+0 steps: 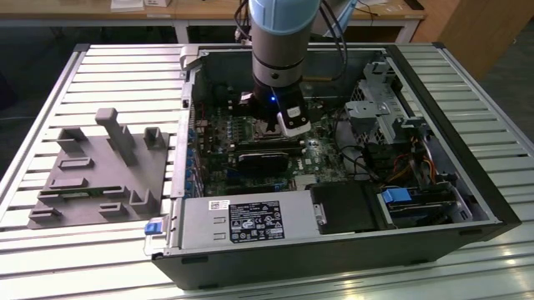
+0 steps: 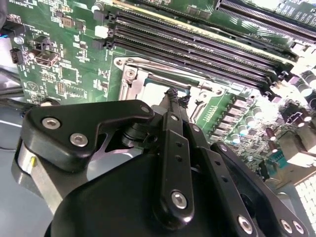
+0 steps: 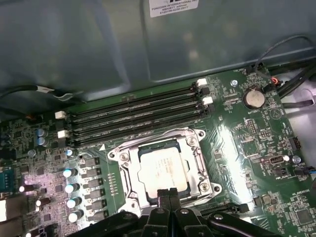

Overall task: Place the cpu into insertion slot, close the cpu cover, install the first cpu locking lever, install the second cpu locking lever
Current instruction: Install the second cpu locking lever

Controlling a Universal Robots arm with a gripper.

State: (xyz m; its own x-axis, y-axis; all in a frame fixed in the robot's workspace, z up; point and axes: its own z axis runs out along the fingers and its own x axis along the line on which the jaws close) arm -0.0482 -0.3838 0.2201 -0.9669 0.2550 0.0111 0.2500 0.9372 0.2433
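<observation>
Though covered, cpu (image 3: pixel 163 169) beneath end effector (image 3: pixel 168 193).

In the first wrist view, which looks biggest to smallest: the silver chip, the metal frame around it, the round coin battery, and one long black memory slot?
1. cpu cover, the frame around the chip
2. memory slot, longest but very narrow, so its rank against the frame is unsure
3. cpu
4. coin battery
</observation>
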